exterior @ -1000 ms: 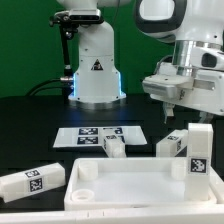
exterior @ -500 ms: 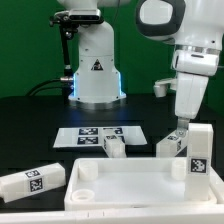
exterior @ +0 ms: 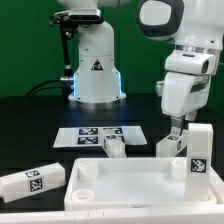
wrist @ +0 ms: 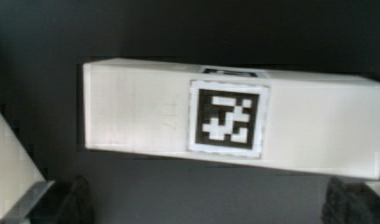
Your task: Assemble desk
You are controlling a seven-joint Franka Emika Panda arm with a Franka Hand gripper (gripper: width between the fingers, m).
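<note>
On the table point(exterior: 30, 120) sit one desk top point(exterior: 130, 186) and four legs point(exterior: 30, 181), the end effector point(exterior: 174, 128) spread wide above one.

We find open table point(exterior: 30, 120) on the exterior view's left. On its right, the upright leg point(exterior: 198, 150) stands close beside the gripper point(exterior: 173, 128), and a lying leg point(exterior: 171, 145) blocks the way straight below.
</note>
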